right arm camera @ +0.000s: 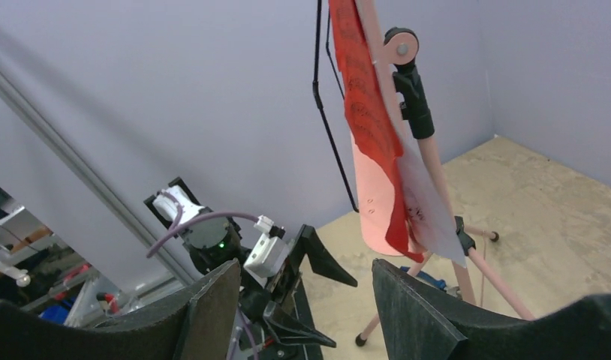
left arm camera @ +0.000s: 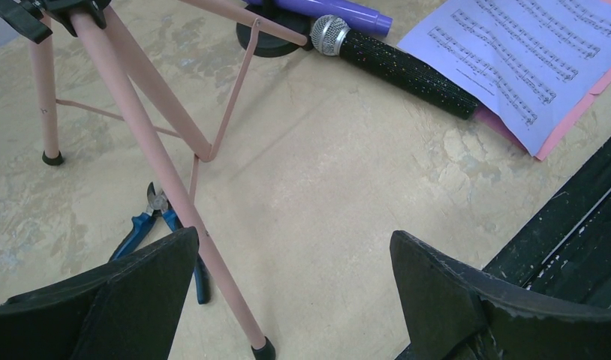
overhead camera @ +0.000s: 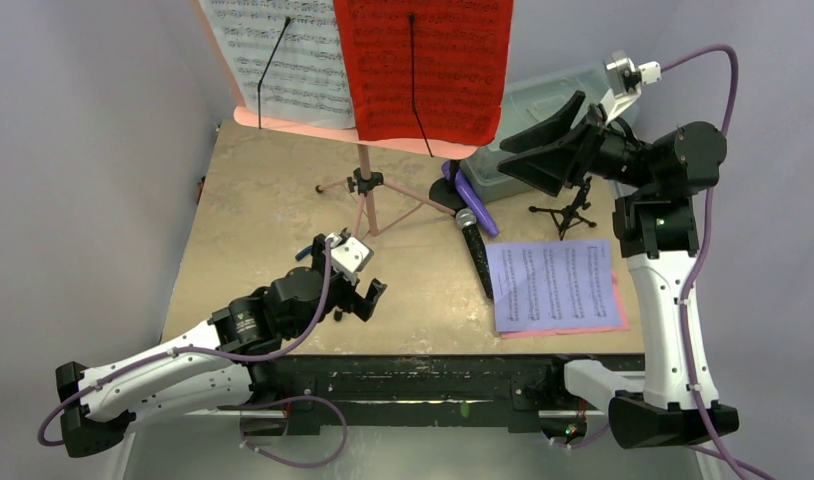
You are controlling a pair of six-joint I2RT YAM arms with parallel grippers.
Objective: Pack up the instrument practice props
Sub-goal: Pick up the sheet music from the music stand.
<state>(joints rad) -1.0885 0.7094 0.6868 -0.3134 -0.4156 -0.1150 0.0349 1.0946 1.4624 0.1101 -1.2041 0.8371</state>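
Left gripper (left arm camera: 295,247) open wide over tan tabletop (left arm camera: 325,172), pink metal tripod stand (left arm camera: 160,157) just beside, right gripper (right arm camera: 302,274) part open, empty

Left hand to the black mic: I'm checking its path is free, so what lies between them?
Only bare tabletop, seen in the left wrist view, between the left hand and the black mic; the pink tripod leg stands aside.

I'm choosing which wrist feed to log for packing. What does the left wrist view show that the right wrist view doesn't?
Only the left wrist view: the black silver-headed mic, the purple mic and the lavender sheet, all lying down. Only the right wrist view: the red sheet on the pink rack panel, and the left gripper, open. Both: the pink tripod legs and the tan tabletop.
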